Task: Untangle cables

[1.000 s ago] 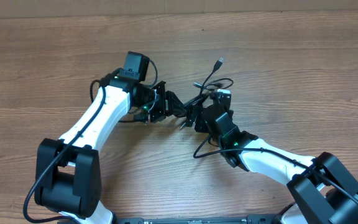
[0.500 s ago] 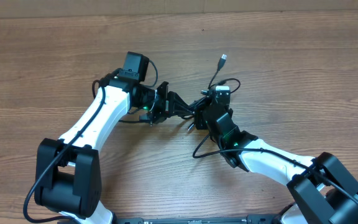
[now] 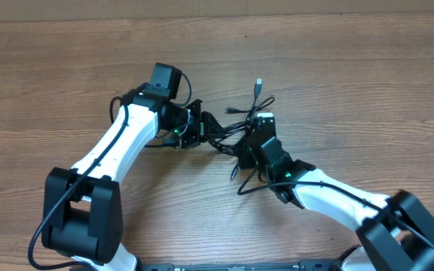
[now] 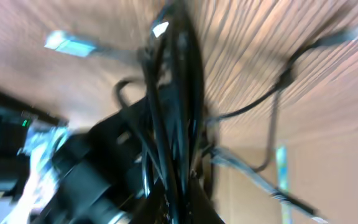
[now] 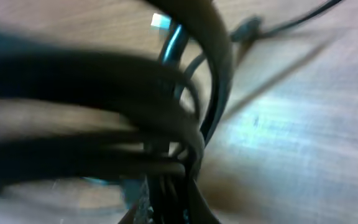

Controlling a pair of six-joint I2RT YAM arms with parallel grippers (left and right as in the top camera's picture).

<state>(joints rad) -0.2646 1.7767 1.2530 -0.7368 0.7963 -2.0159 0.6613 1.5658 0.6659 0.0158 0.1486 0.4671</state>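
One tabletop (image 3: 368, 83) carries two arms (image 3: 119, 143), each with one claw: the left claw (image 3: 203, 126) and the right claw (image 3: 247, 138). Between them sits one tangle of thin black cables (image 3: 255, 98). The cords in it cannot be counted, though two free plug ends (image 3: 258, 81) show toward the far edge.

Lab workbench, wood-grain table (image 3: 368, 83), twin robot arms (image 3: 119, 143)
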